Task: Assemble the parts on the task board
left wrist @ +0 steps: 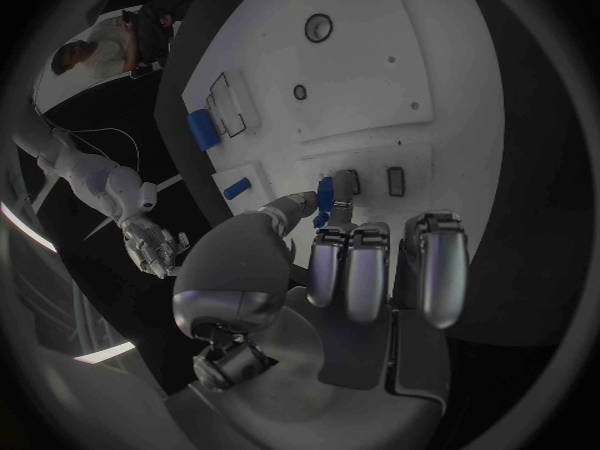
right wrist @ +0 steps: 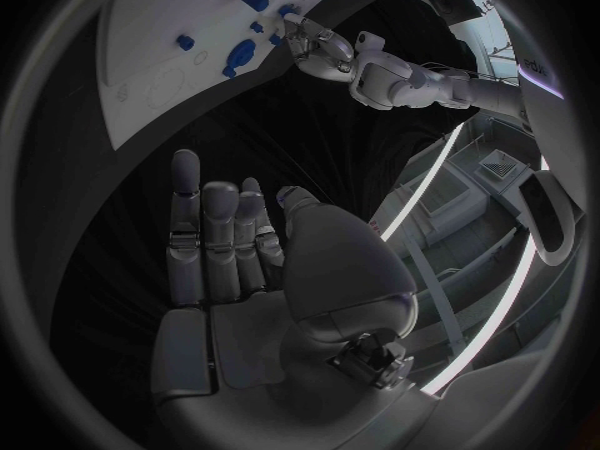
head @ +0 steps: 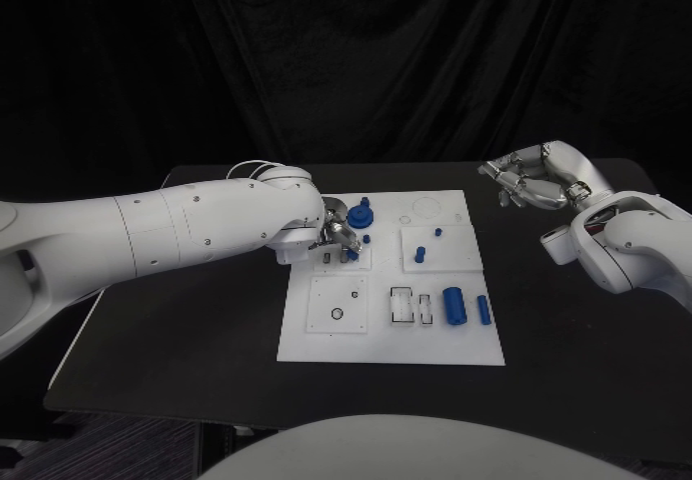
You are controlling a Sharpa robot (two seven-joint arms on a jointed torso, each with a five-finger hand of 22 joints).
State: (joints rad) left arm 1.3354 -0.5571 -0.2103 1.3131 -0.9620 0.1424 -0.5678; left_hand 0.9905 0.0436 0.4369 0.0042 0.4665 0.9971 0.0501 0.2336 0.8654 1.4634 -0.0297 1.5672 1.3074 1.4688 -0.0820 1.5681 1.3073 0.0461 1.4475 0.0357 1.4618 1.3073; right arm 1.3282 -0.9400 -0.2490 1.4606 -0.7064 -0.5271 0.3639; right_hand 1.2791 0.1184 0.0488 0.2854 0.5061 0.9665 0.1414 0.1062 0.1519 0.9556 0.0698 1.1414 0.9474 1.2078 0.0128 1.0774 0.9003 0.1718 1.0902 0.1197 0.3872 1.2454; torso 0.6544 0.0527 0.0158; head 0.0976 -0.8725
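The white task board [head: 389, 345] lies mid-table. My left hand [head: 332, 232] hovers over its far left block, and thumb and a finger pinch a small blue part [left wrist: 324, 200] just above two small slots [left wrist: 353, 180]. The pinched part shows under the hand as a blue spot [head: 351, 256]. A blue knobbed piece [head: 361, 212] stands just beyond the hand. Two small blue pegs stand in the far right block. Two blue cylinders [head: 453, 305] lie at the board's near right. My right hand [head: 526, 182] is off the board at the far right, fingers apart and holding nothing [right wrist: 238, 260].
Black table top [head: 577, 340] surrounds the board. Two rectangular white frames [head: 413, 307] sit left of the cylinders, and a ring outline [head: 428, 209] marks the board beyond the far right block. A black ring [head: 338, 313] lies in the near left block.
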